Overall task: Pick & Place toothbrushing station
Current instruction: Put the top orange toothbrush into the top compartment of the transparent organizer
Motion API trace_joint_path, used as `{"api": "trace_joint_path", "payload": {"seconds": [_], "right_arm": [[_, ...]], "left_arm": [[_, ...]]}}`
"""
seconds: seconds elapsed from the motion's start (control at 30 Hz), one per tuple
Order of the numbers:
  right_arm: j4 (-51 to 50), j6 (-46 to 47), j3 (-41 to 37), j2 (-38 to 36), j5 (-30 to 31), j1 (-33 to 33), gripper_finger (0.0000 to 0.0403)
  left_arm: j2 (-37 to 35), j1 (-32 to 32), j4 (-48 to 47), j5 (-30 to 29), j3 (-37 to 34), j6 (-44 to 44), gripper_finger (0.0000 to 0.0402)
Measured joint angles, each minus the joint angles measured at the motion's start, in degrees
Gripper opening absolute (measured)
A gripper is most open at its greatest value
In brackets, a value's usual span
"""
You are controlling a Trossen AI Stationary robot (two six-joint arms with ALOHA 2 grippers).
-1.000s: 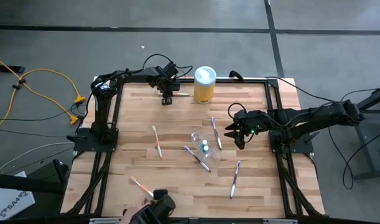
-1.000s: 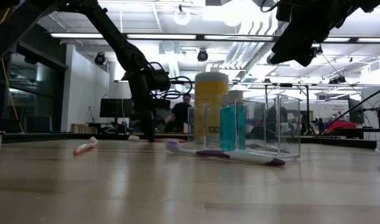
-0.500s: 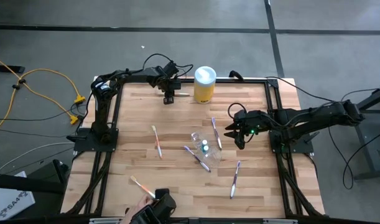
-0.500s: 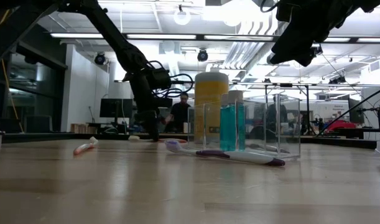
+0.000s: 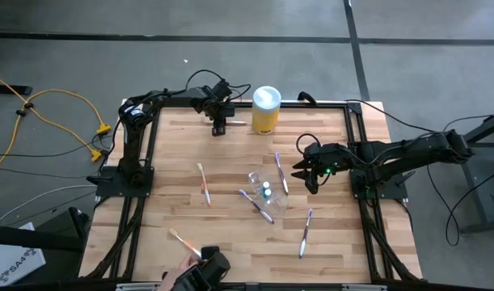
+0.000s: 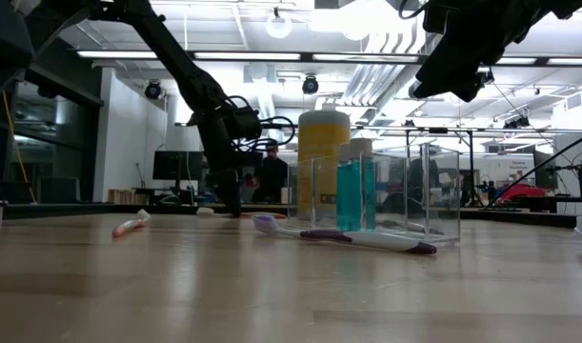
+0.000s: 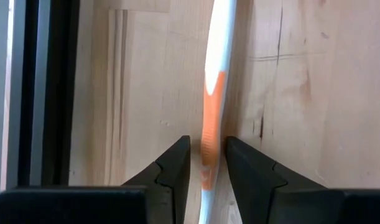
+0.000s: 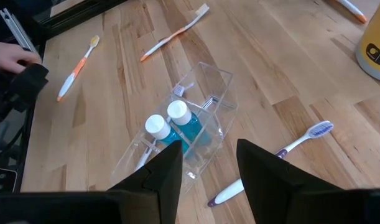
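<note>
Left wrist view, orange toothbrush (image 7: 213, 118) lying between parted left claw (image 7: 206, 163) fingers

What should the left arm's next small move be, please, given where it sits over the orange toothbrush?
Probably close. The left end effector is down at the far edge of the table, beside the yellow canister, its open fingers straddling the orange toothbrush, which lies flat between them. The right end effector waits open above the clear cup.

Hidden and cut-off parts

The orange toothbrush (image 7: 213, 118) runs past both picture edges, its bristles unseen (left wrist view); the person's hand (image 8: 9, 57) is cut by the frame; the clear holder's (image 5: 265, 191) contents are too small from above.
</note>
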Motion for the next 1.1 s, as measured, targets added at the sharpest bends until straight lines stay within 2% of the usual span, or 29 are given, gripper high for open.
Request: {"api": "trace_joint_path", "payload": {"seconds": [0.23,0.53,1.1], "right_arm": [[0.00,0.17,0.00,0.00,0.00,-0.01,0.0144],[0.04,0.20,0.00,0.00,0.02,-0.02,0.0144],[0.06,0.20,0.00,0.00,0.01,-0.01,0.0144]], "left_arm": [[0.47,0.10,0.56,-1.79,-0.11,-0.63,0.0086],[0.52,0.28,0.73,-1.93,-0.20,-2.35,0.0011],[-1.76,0.30,-1.99,-2.85,-0.31,-2.09,0.0005]]}}
